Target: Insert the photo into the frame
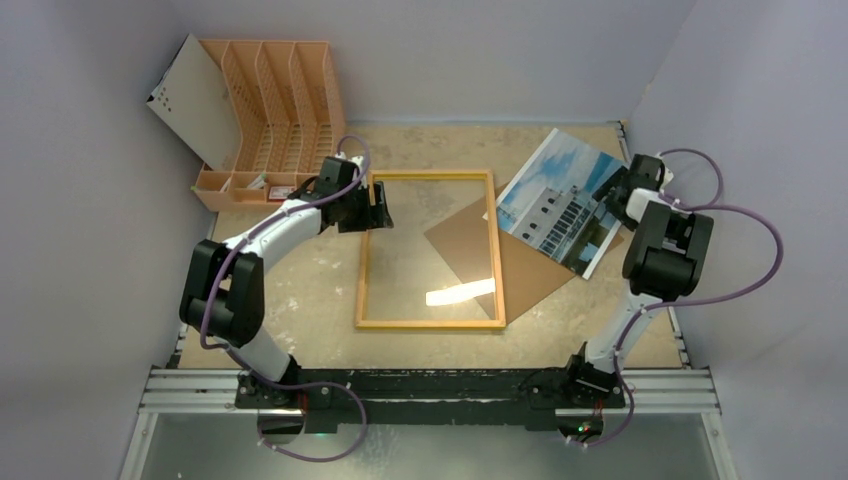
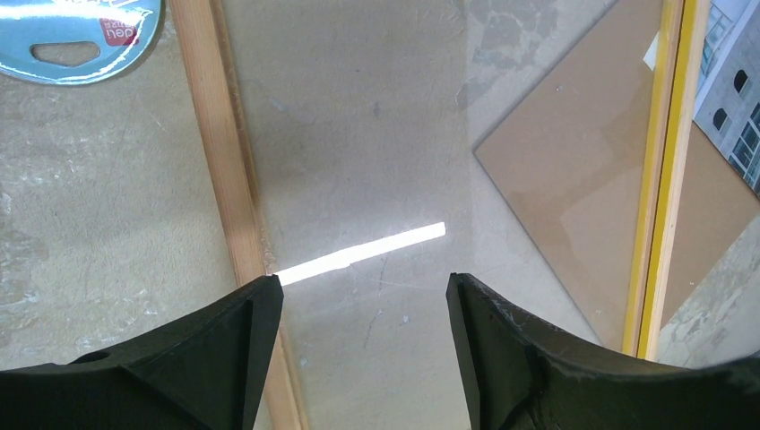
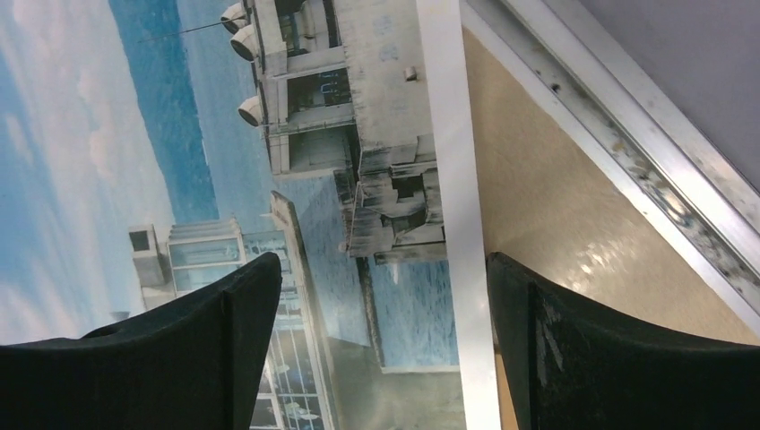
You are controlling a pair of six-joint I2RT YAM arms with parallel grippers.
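Yellow-rimmed, the frame (image 1: 362, 262) is laid flat on the surface (image 1: 310, 290), its rail spanned by the wide left tool (image 2: 365, 288). The photo (image 3: 296, 134), face up beside it, is straddled at its edge by the wide right tool (image 3: 384, 273), seemingly for pinching.

Robot lab cell: grey walls (image 1: 80, 250), alu rail (image 1: 190, 391).

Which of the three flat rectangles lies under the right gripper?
The photo, printed with a building and sky; the frame and brown board lie further left.
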